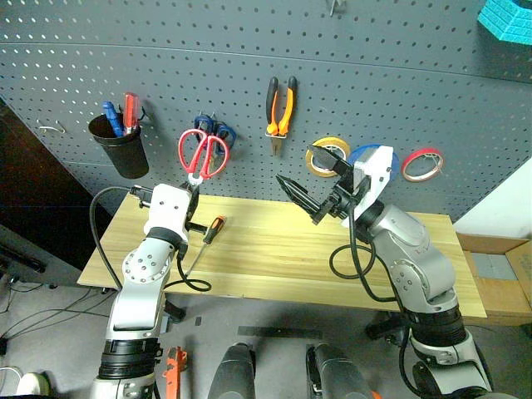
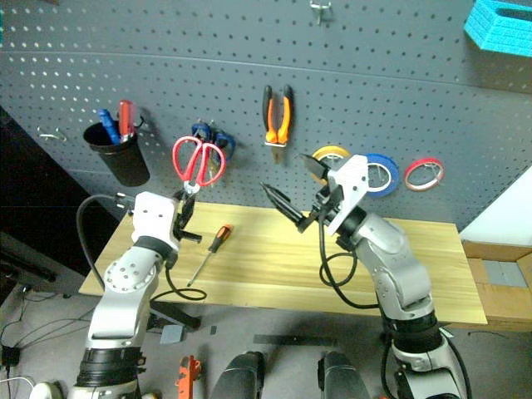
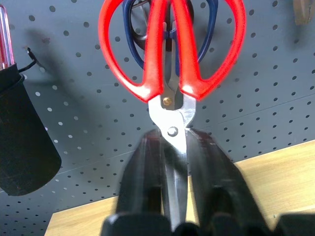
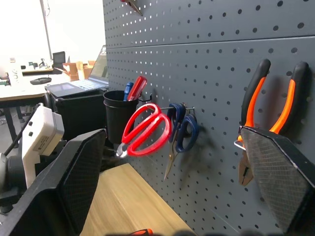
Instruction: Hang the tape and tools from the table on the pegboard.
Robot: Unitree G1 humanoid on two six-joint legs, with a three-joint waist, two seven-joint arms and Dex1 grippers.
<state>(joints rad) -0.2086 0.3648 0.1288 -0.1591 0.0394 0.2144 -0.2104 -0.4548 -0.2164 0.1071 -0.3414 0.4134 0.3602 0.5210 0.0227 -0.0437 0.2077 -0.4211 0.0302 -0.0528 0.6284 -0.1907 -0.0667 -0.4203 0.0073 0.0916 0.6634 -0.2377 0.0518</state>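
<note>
1. Left hand (image 3: 172,196) below the pegboard (image 1: 249,75) hook: fingers flank red scissors' (image 1: 202,153) blades, grip unclear; handles hooked. Ease open, back straight off.
2. Screwdriver (image 1: 212,229) on surface (image 1: 274,258) below pegboard: next.
3. Right hand (image 1: 309,193) released, empty.

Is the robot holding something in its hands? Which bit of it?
The left gripper has the red-handled scissors by the blades; its grip looks loose. The right gripper is open, empty.

Head pair overlooks pegboard (image 1: 249,58), left wrist view close on red scissors (image 3: 170,54)
</note>
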